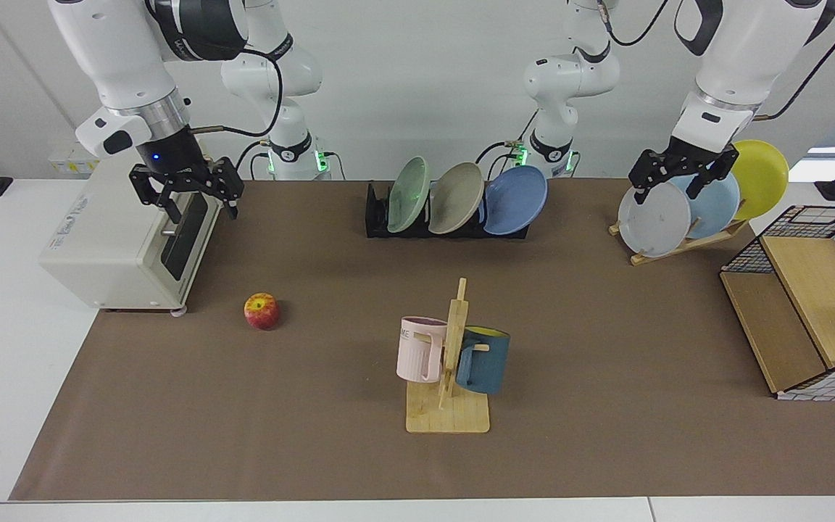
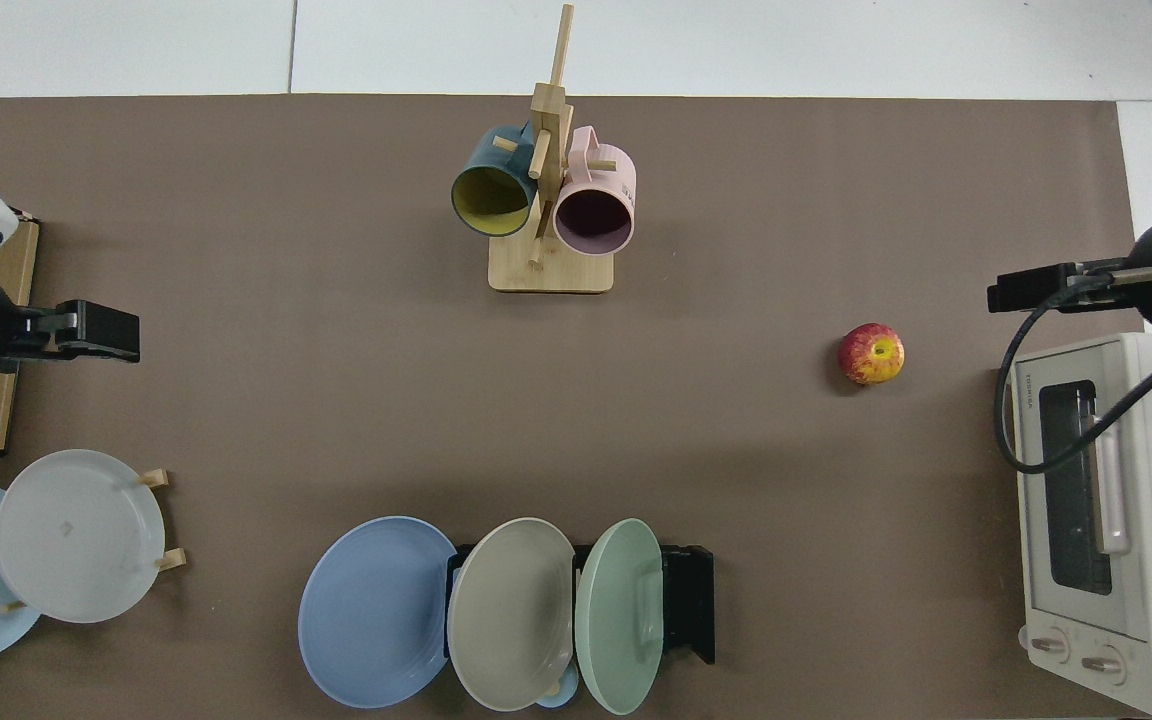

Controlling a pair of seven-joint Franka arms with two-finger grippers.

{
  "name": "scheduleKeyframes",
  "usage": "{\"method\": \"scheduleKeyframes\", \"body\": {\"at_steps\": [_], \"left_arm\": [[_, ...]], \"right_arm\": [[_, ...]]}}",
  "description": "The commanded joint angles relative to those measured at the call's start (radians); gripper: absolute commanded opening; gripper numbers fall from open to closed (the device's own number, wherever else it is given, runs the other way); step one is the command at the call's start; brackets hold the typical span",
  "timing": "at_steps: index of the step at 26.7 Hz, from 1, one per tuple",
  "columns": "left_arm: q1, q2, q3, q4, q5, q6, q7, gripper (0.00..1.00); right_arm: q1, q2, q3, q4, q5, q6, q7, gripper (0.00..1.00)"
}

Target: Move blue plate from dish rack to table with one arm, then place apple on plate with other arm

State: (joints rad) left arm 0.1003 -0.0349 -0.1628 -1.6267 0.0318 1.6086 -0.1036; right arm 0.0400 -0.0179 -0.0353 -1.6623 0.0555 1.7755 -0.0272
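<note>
Both grippers hang open and empty: the left gripper [image 1: 682, 177] above the wooden rack, the blue plate [image 1: 515, 199] well aside; the right gripper [image 1: 185, 190] over the toaster oven [image 1: 124, 246], the apple [image 1: 262, 310] below.

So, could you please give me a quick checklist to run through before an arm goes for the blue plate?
1. Blue plate seated in the dish rack, at the end nearest the left arm: ok.
2. Plate's outer face unobstructed; the beige plate leans only behind it: ok.
3. Left end effector open and empty, hovering by the wooden rack: ok.
4. Right end effector open and empty, in front of the toaster oven: ok.
5. Apple resting on the table, untouched: ok.
6. Bare table in front of the dish rack for setting the plate down, short of the mug stand: ok.
</note>
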Motion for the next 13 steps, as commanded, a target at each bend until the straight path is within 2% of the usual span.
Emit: {"method": "scheduleKeyframes", "body": {"at_steps": [1,13], "left_arm": [[0.009,-0.013,-0.004,-0.018,-0.016,-0.013,0.015,1.0],[0.003,-0.014,-0.012,-0.032,-0.018,0.013,0.015,1.0]], "right_arm": [[-0.011,-0.007,0.009,-0.001,0.001,-0.001,0.015,1.0],[-0.011,-0.008,0.008,-0.001,0.001,-0.001,0.015,1.0]]}}
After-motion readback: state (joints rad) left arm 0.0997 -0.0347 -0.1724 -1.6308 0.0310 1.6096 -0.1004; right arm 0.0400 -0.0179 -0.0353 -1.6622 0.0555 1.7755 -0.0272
